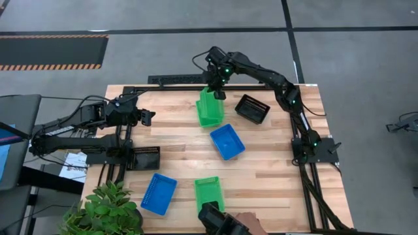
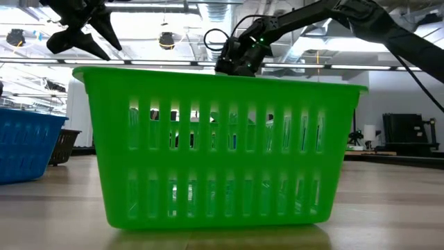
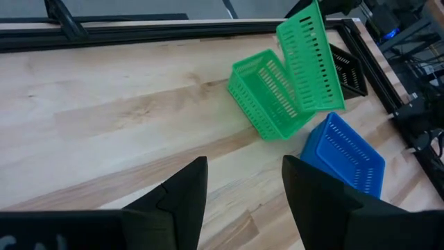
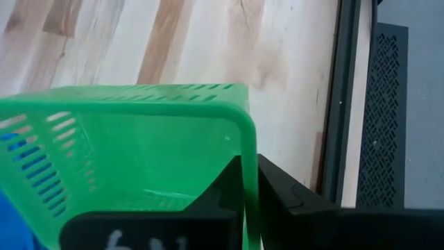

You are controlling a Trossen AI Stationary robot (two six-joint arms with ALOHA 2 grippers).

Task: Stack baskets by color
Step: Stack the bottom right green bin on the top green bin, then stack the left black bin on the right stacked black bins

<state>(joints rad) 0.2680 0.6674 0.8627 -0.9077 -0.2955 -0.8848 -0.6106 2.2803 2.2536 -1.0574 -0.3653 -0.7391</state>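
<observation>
High view, at twelve o'clock: our right pincer (image 1: 217, 89) pinches the tilted green basket (image 1: 210, 108) rim, left pincer (image 1: 147, 117) apart; a slackening grip could tip it off its green mate (image 3: 267, 94).

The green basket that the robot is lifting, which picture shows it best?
The left wrist view: the lifted green basket hangs tilted over another green basket. The right wrist view shows only part of it, its rim pinched in the right tool. The high view shows it small. The low view shows none of it.

tilted basket (image 1: 208, 104) in another basket (image 1: 210, 116)
</observation>
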